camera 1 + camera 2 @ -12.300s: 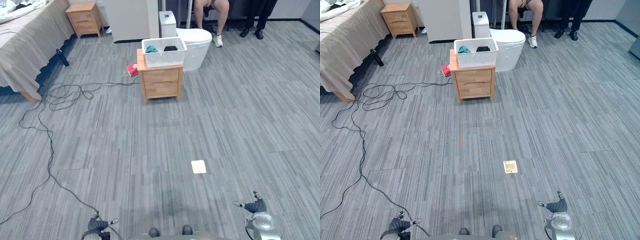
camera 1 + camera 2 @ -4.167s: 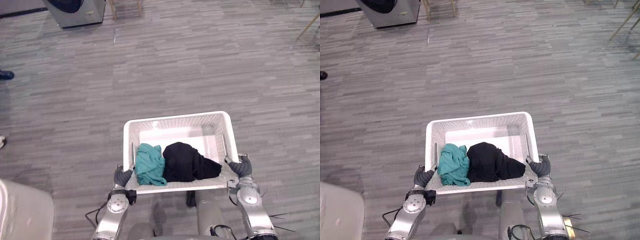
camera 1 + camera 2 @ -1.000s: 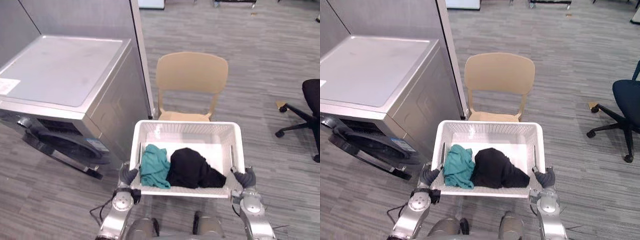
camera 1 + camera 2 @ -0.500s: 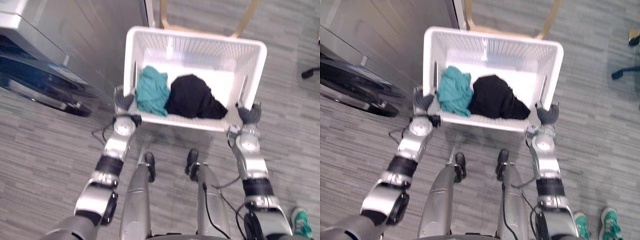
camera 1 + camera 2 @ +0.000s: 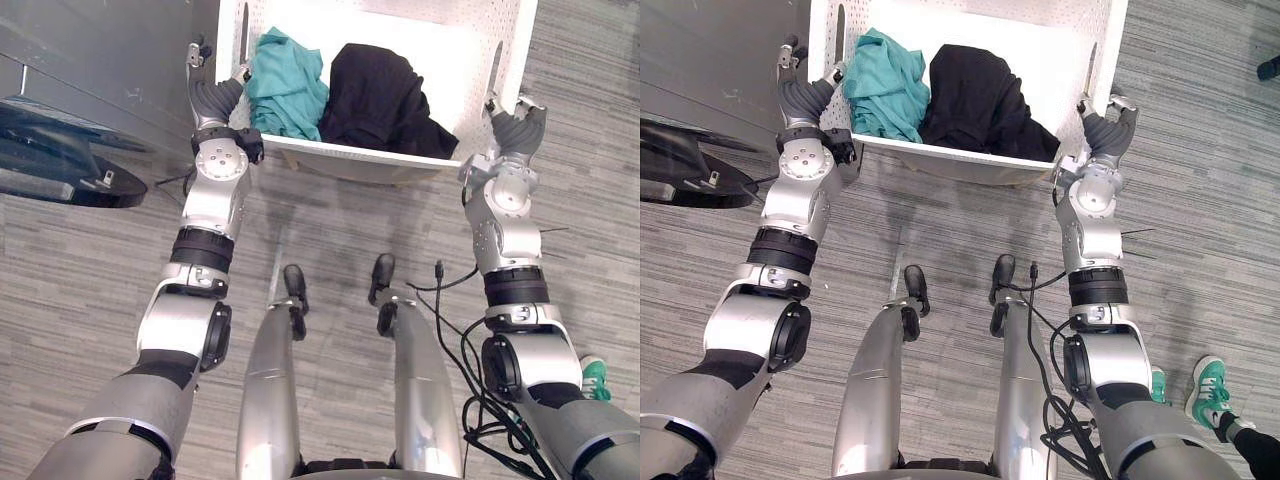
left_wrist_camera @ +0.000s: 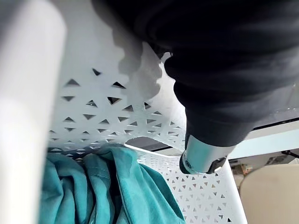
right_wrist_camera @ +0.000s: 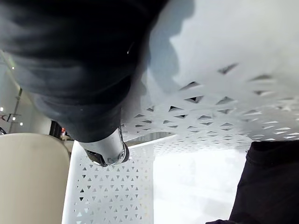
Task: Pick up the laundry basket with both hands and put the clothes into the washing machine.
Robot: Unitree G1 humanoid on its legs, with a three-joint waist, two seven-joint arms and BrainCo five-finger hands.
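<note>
**Basket resting on a chair, both hands letting go; washing machine lies to the robot's left**

Item inspected: the laundry basket (image 5: 350,162). It is off the floor and set on a chair ahead of the robot. Its long axis runs side to side across the robot's front, one short end to each arm.

Contents: a teal garment (image 5: 285,85) lies at the left end. A black garment (image 5: 380,95) lies just beside it and touching it, towards the middle and right. Both rest against the near wall. Neither has been unloaded.

Left robot hand (image 5: 213,100): set against the basket's left end wall. Its wrist view shows one silver finger (image 6: 202,156) reaching inside over the perforated wall, above the teal garment. Judged to be letting go of that wall.

Right robot hand (image 5: 515,125): set against the right end wall in the same manner. One finger (image 7: 108,150) is inside the basket, with the black garment close by. Judged to be letting go likewise.

Governing relation: the washing machine (image 5: 90,50) stands to the left of the basket, its grey panel just beside the left end. Its dark round door (image 5: 60,170) hangs open, low on the left. The drum opening itself cannot be made out. The left end, the left arm and the teal garment are nearest the machine.

Assessment: the carrying step appears complete and loading has not begun. Freeing either hand would leave the basket supported by the chair under it.

Other: a person's shoe (image 5: 1212,392) is on the floor beside the robot's right side.
</note>
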